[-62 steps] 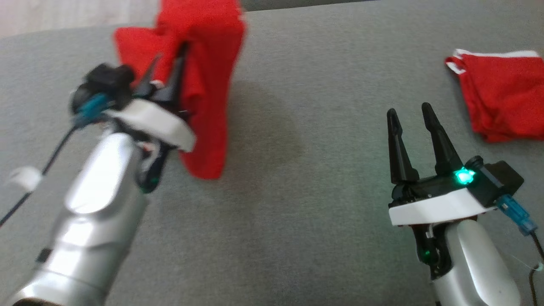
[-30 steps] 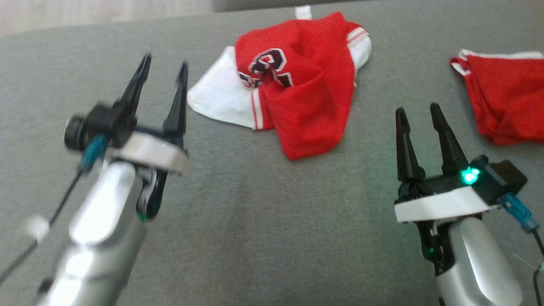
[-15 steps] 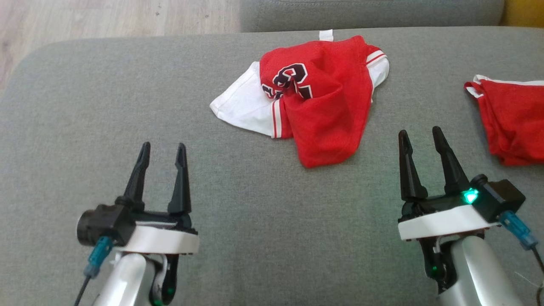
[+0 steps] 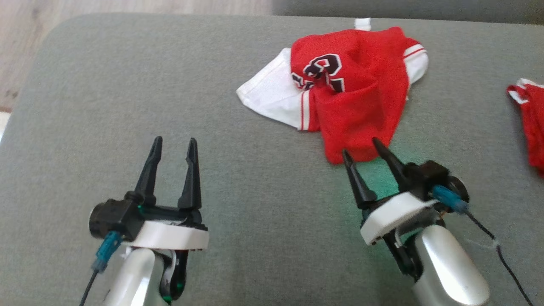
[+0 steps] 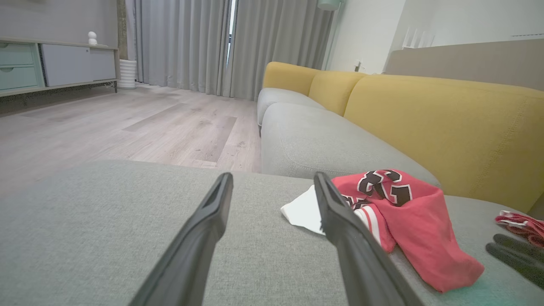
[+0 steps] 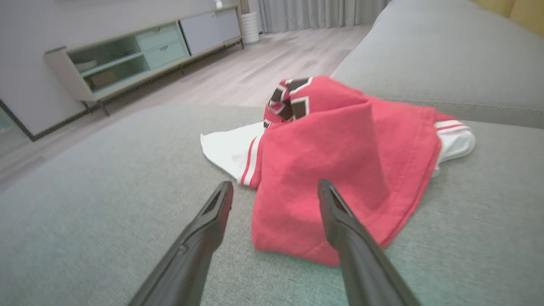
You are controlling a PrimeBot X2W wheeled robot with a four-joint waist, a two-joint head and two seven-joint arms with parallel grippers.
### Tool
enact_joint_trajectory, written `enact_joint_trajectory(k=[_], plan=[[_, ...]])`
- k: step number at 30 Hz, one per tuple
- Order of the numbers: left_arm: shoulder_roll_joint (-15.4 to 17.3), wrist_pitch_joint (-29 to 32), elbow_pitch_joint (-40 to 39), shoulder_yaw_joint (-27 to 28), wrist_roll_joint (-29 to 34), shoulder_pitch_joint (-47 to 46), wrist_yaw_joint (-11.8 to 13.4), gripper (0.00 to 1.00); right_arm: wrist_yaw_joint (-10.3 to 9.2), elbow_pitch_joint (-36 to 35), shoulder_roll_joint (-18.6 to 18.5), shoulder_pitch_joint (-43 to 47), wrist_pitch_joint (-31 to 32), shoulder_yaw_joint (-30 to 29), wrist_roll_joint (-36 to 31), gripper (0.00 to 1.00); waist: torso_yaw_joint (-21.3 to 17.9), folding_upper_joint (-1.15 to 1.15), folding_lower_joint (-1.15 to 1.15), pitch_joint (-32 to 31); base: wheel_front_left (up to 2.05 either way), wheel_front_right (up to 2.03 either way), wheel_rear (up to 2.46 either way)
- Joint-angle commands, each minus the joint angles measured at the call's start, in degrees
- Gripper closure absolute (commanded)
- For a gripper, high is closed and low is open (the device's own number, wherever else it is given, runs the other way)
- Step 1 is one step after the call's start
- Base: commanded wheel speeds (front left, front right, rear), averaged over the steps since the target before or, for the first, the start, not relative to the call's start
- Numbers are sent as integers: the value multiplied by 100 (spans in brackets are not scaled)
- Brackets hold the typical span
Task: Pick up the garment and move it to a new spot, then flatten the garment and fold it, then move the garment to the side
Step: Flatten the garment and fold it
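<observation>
The garment point(image 4: 352, 93), a red and white jersey with a dark number, lies crumpled on the grey cushion point(image 4: 255, 212), right of centre at the far side. My right gripper point(image 4: 360, 146) is open and empty, its tips at the garment's near red corner; whether they touch it I cannot tell. In the right wrist view the gripper point(image 6: 275, 183) points at the red fold point(image 6: 340, 170). My left gripper point(image 4: 175, 142) stands open and empty at the lower left, well apart from the garment. The left wrist view has its fingers point(image 5: 273, 176) spread, with the garment point(image 5: 403, 216) to their right.
A second red cloth point(image 4: 529, 123) lies at the cushion's right edge. Wooden floor point(image 4: 25, 42) borders the cushion at the left. A yellow sofa back point(image 5: 446, 123) rises behind it, and a low cabinet point(image 6: 140, 55) stands across the room.
The left gripper has let go of the garment, which now lies on the cushion, and has drawn back to the lower left. The right gripper has moved left to the garment's near corner. The camera has shifted.
</observation>
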Motion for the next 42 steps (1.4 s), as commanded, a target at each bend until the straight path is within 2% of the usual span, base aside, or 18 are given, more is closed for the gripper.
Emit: enact_joint_trajectory(k=[1,11,12,13,20,25,31,38,42], plan=[[9,-35,-143,225,46,-230,-32,0,-5,-76,6,-213,48,155,-66,0,96,0,0,55,0,0,0],[-131,-36,-35,361,129,-262,-167,0,-5,1486,6,-919,452,90,-939,0,375,0,0,119,0,0,0],[-137,-36,-30,377,137,-257,-172,0,-5,1581,6,-962,451,53,-1017,54,374,0,0,118,0,0,0],[-141,-36,-26,392,145,-248,-177,0,-5,1646,6,-997,414,-1,-1097,100,366,0,0,112,0,0,0],[-158,-36,8,484,187,-181,-225,0,-5,1560,6,-906,-110,-793,-1203,100,112,0,0,-26,0,0,0],[-163,-36,-12,514,202,-125,-249,0,-5,1047,6,-605,-381,-1622,-1188,100,-154,0,0,-183,0,0,0],[-164,-36,-38,489,181,-35,-239,0,-5,351,6,-161,-300,-2360,-1161,100,-429,0,0,-343,0,0,0],[-165,-36,-60,505,187,55,-228,0,-5,-147,6,285,-124,-2863,-1185,100,-602,0,0,-411,0,0,0],[-165,-36,-123,541,182,79,-205,0,-5,-234,6,571,9,-2835,-1089,100,-711,0,0,-366,0,0,0]])
